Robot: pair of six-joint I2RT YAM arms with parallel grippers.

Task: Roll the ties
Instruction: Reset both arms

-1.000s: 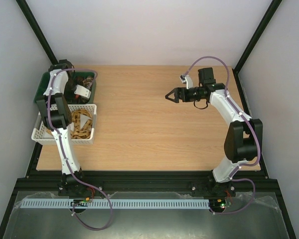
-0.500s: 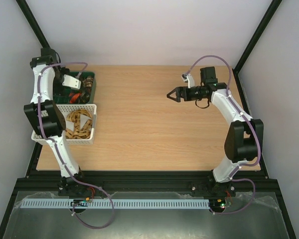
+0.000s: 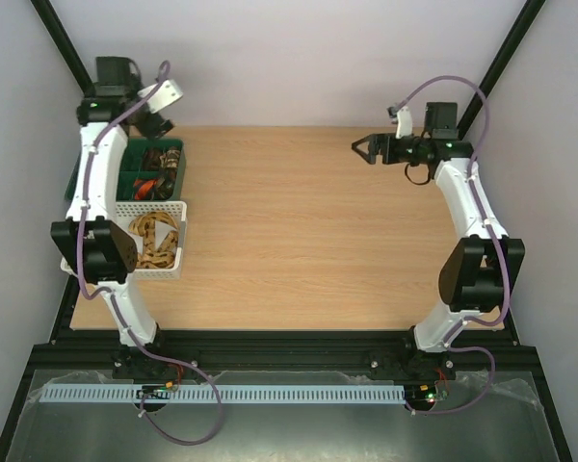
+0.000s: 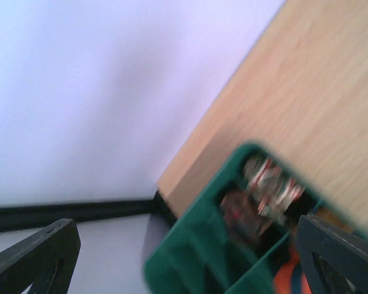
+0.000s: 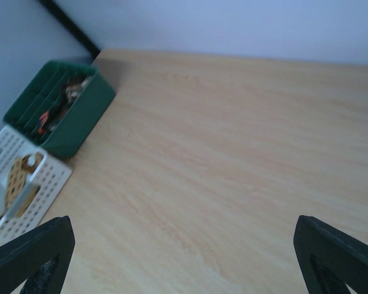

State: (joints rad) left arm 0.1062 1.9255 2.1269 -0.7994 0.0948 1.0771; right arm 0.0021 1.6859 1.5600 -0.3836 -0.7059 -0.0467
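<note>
Hovering over the table (image 3: 299,250) at its far left corner, the left claw (image 3: 152,122) gapes empty; the right claw (image 3: 362,147), likewise spread, hangs near the far edge.

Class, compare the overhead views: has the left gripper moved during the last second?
Yes. The left gripper has gone from over the green tray's compartments to beyond the tray's far edge, toward the back wall.

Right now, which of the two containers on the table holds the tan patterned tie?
The white lattice basket: the tan patterned tie lies loosely looped in it. The green compartment tray behind it holds darker, reddish pieces instead.
</note>
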